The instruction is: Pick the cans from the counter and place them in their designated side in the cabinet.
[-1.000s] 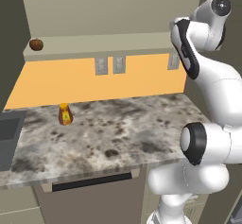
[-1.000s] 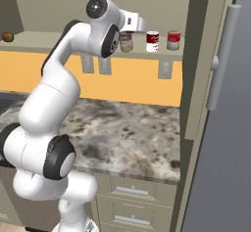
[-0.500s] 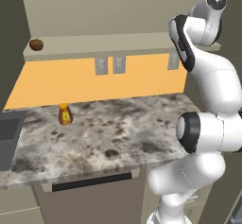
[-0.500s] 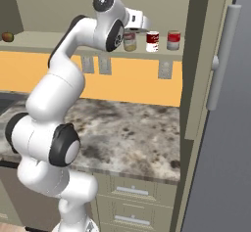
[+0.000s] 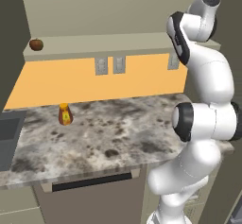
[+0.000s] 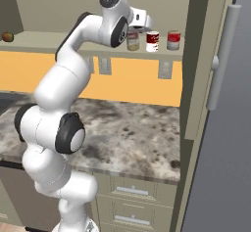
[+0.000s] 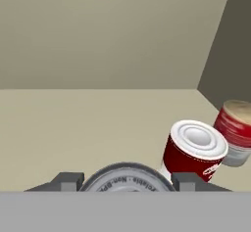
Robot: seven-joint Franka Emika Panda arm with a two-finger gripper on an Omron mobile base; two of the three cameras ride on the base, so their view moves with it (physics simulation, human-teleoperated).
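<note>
Three cans stand upright on the right-hand end (image 6: 164, 53) of the cabinet's beige shelf board (image 6: 49, 42). The silver-grey can (image 6: 132, 40) with the green-and-orange label is the left one, and the dark red over white can (image 6: 153, 41) stands just right of it. My gripper (image 6: 138, 27) hangs directly over the silver-grey can. In the hand view my gripper (image 7: 126, 179) is closed on the can, its fingertips (image 7: 68, 180) flanking the silver-grey can's lid (image 7: 126, 183). The dark red can (image 7: 192, 150) stands to the right of that lid.
A brighter red-and-grey can (image 6: 173, 39) stands furthest right against the cabinet's side wall. An orange bottle (image 5: 64, 114) stands on the speckled counter (image 5: 113, 133). A small brown round thing (image 5: 36, 44) sits at the shelf's left end. A tall grey door with a handle (image 6: 223, 55) rises on the right.
The arm's upper joints have shifted slightly and the hand has edged a little right over the shelf. The left can has moved right with the hand; the other two stay where they were.
</note>
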